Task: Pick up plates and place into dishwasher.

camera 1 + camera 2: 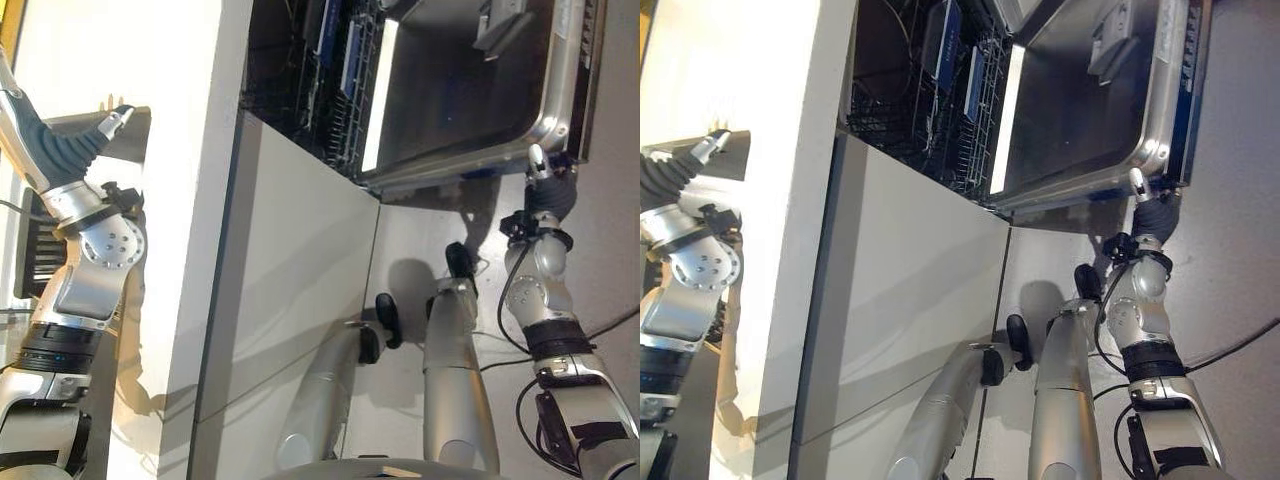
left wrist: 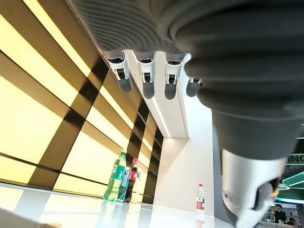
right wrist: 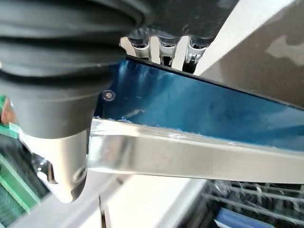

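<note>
Two blue plates [image 1: 352, 58] stand in the dishwasher rack [image 1: 940, 120]. Right hand [image 1: 545, 185] touches the open door [image 1: 470, 90] edge; left hand [image 1: 75, 145] hovers relaxed over the worktop [image 1: 130, 60].

White counter with an open dishwasher beside it

The white counter [image 1: 205, 200] runs along the left, with soda bottles [image 2: 124, 178] and a small bottle [image 2: 200, 204] standing on its far end. To its right, the dishwasher rack [image 1: 940, 110] holds blue plates [image 1: 974, 82] upright behind the lowered door [image 1: 470, 100].
</note>
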{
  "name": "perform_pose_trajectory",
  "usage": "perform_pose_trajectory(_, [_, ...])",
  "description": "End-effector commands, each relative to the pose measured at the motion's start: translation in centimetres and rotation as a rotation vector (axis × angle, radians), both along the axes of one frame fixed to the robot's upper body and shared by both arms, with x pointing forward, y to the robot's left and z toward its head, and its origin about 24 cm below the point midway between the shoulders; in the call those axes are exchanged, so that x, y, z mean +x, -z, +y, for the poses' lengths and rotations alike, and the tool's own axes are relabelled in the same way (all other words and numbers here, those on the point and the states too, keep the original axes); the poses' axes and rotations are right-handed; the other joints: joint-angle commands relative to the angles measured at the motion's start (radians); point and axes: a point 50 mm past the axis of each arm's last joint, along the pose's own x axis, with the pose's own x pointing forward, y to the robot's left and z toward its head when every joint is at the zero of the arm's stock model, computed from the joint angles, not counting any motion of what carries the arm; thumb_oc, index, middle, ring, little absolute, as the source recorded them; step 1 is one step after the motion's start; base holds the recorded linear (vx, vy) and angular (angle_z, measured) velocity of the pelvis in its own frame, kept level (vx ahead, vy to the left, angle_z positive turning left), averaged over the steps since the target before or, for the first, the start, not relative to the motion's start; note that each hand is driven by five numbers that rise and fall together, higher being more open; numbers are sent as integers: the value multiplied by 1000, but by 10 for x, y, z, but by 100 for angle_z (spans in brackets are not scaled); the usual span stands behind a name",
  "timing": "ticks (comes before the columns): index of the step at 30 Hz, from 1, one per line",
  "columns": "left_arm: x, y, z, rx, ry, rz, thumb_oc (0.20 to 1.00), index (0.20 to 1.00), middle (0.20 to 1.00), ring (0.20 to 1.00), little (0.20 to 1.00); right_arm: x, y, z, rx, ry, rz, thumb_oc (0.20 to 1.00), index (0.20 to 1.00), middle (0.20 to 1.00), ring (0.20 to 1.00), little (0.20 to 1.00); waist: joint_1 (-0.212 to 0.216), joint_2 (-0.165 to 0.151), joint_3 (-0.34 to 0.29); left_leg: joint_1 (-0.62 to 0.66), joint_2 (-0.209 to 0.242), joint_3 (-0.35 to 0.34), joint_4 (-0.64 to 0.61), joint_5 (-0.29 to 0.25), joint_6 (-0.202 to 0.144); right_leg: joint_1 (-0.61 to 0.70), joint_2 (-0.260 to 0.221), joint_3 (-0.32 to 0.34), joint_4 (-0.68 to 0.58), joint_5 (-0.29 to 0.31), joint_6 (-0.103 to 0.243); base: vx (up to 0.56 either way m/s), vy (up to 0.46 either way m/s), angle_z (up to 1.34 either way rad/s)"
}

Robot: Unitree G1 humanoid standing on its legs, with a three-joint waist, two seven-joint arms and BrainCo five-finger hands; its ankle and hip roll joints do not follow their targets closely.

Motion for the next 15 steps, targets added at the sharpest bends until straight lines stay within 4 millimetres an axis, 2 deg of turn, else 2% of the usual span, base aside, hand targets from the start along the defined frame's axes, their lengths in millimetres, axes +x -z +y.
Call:
perform_pose_trajectory(1, [7, 42, -48, -87, 190, 106, 1000, 1000, 1000, 1000, 1000, -24, -155, 88, -406, -345, -657, 1000, 1000, 1000, 1000, 1000, -26, -17, 107, 36, 11, -24, 64, -76, -14, 133, -12, -43, -79, -42, -16, 19, 9, -10])
perform_pose_trajectory(7, [4, 40, -39, -72, 182, 111, 1000, 1000, 1000, 1000, 1000, -27, -147, 96, -415, -349, -655, 1000, 1000, 1000, 1000, 1000, 15, -77, 107, 108, 2, -61, 51, -79, -9, 255, -24, -82, -125, -34, -16, 22, -31, 8])
perform_pose_trajectory(10, [2, 38, -33, -52, 173, 115, 1000, 1000, 1000, 1000, 1000, -28, -142, 97, -395, -334, -652, 1000, 1000, 1000, 1000, 1000, 43, -118, 103, 130, -3, -83, 52, -76, -4, 312, -29, -105, -158, -18, -17, 33, -86, 22])
perform_pose_trajectory(15, [-1, 34, -21, -7, 151, 146, 1000, 1000, 1000, 1000, 1000, -29, -127, 95, -346, -298, -643, 1000, 1000, 1000, 1000, 1000, 103, -191, 82, 148, 6, -126, 74, -101, 7, 396, -20, -154, -206, -9, -22, 82, -134, 33])
